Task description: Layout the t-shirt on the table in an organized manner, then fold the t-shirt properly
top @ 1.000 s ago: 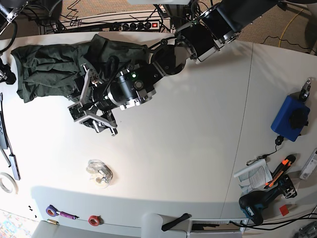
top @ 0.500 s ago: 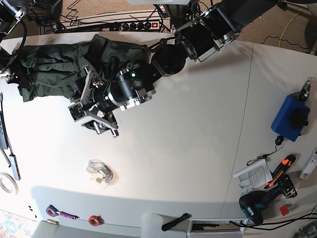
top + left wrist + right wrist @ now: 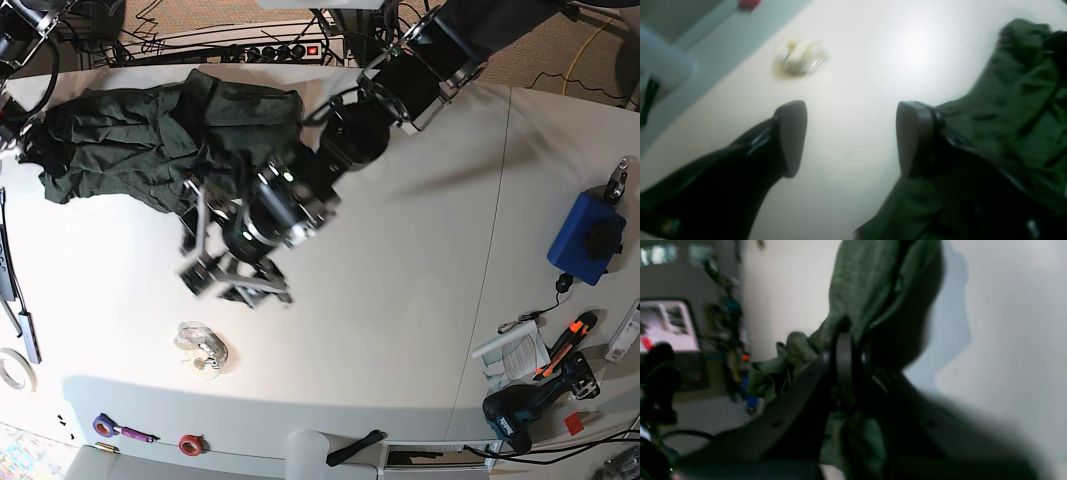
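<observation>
The dark green t-shirt (image 3: 150,140) lies bunched at the back left of the white table (image 3: 400,300). My right gripper (image 3: 845,336) is shut on a fold of the t-shirt (image 3: 870,283), which hangs lifted above the table and casts a shadow. In the base view that gripper (image 3: 22,138) sits at the shirt's far left edge. My left gripper (image 3: 235,287) hovers open just in front of the shirt, blurred. In the left wrist view its fingers (image 3: 791,136) stand wide apart over bare table, with the t-shirt (image 3: 1007,116) beside and under the right one.
A clear plastic clump (image 3: 203,348) lies in front of the left gripper. Tape rolls (image 3: 190,443) sit at the front edge, black tools (image 3: 15,290) along the left edge. A blue box (image 3: 585,238), papers and a drill (image 3: 520,410) crowd the right side.
The right gripper has shut on the shirt's left edge. The left gripper has swung off the shirt toward the front of the table, still open.
</observation>
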{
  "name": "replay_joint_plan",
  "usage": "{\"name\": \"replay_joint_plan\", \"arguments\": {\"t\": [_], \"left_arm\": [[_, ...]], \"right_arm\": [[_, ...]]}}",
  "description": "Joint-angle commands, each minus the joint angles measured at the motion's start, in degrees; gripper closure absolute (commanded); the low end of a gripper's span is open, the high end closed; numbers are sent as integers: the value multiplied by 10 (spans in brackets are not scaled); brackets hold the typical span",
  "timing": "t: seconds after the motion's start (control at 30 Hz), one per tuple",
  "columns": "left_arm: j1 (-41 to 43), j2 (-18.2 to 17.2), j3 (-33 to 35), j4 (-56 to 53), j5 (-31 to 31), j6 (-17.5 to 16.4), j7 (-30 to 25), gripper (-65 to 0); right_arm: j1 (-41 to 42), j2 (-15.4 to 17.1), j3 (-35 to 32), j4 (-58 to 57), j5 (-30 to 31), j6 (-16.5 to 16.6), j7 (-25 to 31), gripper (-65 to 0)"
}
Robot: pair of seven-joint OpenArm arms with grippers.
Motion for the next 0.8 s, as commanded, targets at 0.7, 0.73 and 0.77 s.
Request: {"name": "replay_joint_plan", "arguments": {"t": [0.7,0.73,0.77], "left_arm": [[56,-123,-147,30,-82,-12,6,-418],[60,-123,-147,30,-82,-12,7,-418],[63,-124,-147,30,-82,-12,7,-418]], "right_arm": [[-191,-249,5,816,22,3,8,0],[-194,-263,3,835,-3,3,8,0],[-196,-274,-2,847,-34,3,8,0]]}}
